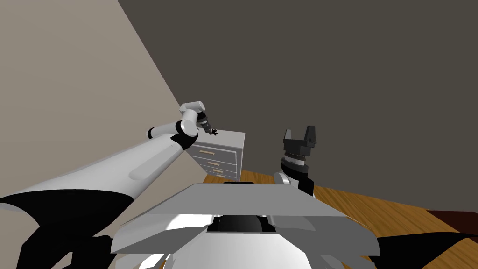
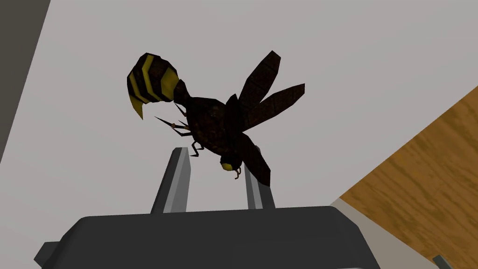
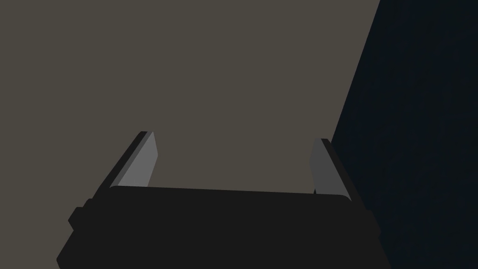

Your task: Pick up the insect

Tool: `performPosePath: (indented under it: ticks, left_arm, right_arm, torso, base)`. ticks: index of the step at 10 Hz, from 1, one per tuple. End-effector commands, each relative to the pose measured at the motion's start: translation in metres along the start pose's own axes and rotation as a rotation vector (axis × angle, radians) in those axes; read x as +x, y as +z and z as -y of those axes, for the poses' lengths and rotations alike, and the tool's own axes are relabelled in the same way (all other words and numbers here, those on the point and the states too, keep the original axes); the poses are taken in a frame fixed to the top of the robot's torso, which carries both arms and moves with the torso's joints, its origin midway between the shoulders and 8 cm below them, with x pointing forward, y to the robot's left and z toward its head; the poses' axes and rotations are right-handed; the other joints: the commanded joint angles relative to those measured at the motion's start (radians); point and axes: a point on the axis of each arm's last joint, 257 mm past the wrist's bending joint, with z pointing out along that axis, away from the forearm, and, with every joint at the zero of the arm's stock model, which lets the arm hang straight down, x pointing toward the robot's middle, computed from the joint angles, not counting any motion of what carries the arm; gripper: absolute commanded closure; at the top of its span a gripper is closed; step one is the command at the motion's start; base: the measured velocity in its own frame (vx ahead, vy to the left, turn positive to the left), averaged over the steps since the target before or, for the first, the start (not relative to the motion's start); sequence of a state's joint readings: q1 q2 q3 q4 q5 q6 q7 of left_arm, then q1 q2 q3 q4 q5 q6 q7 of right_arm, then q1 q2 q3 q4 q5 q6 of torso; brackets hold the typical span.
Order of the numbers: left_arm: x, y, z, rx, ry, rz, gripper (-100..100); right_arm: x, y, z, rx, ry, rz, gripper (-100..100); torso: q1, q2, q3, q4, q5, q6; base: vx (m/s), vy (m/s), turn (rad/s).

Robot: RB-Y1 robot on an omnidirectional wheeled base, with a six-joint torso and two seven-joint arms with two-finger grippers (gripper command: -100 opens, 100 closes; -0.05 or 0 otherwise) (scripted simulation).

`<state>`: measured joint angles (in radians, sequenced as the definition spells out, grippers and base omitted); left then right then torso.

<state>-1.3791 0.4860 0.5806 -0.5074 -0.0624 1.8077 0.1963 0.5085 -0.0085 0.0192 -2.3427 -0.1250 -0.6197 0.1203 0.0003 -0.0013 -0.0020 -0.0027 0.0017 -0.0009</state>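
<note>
Head view: my left pincer [image 1: 209, 128] reaches out to the white chest of drawers [image 1: 231, 140] at frame centre, because the insect [image 1: 214, 132] is at the left end of its top. My right pincer [image 1: 299, 135] is raised right of centre, out of the way.
Left wrist view: my fingers [image 2: 175, 180] are drawn narrow around the insect's head end, probably gripping it for the lift. Its striped tail points away from me.
Right wrist view: my fingers [image 3: 142, 159] are spread wide and hold nothing.

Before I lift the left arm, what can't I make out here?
Left wrist view: whether the left gripper grips the black and yellow wasp; a wing covers the contact.
Same view: whether the wasp rests on the white dresser top; no shadow.
Head view: wasp too small for detail.
</note>
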Motion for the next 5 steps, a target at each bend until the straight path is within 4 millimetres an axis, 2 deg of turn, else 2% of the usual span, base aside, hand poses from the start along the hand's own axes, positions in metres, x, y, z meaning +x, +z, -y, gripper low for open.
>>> performPosePath:
  ticks: [1, 2, 4, 5]
  left_arm:
    - [0.0012, -0.0047, 0.0059, 0.016, -0.001, -0.004, 100]
    - [-0.0001, 0.0052, -0.0032, -0.022, 0.002, 0.005, 100]
    - [0.0004, 0.0035, -0.0017, -0.014, 0.001, 0.003, 100]
    - [0.0004, 0.0039, -0.0021, -0.016, 0.001, 0.003, 0]
  right_arm:
    - [0.0, 0.0, 0.0, 0.0, 0.0, 0.0, 0]
    - [0.0, 0.0, 0.0, 0.0, 0.0, 0.0, 0]
    - [0.0, 0.0, 0.0, 0.0, 0.0, 0.0, 0]
    - [0.0, 0.0, 0.0, 0.0, 0.0, 0.0, 0]
  torso:
    - [0.0, 0.0, 0.0, 0.0, 0.0, 0.0]
    - [0.0, 0.0, 0.0, 0.0, 0.0, 0.0]
    - [0.0, -0.001, -0.001, -0.001, 0.0, 0.0]
    - [0.0, -0.001, -0.001, -0.001, 0.0, 0.0]
  base:
    - [0.0, 0.0, 0.0]
    - [0.0, 0.0, 0.0]
    - [0.0, 0.0, 0.0]
    - [0.0, 0.0, 0.0]
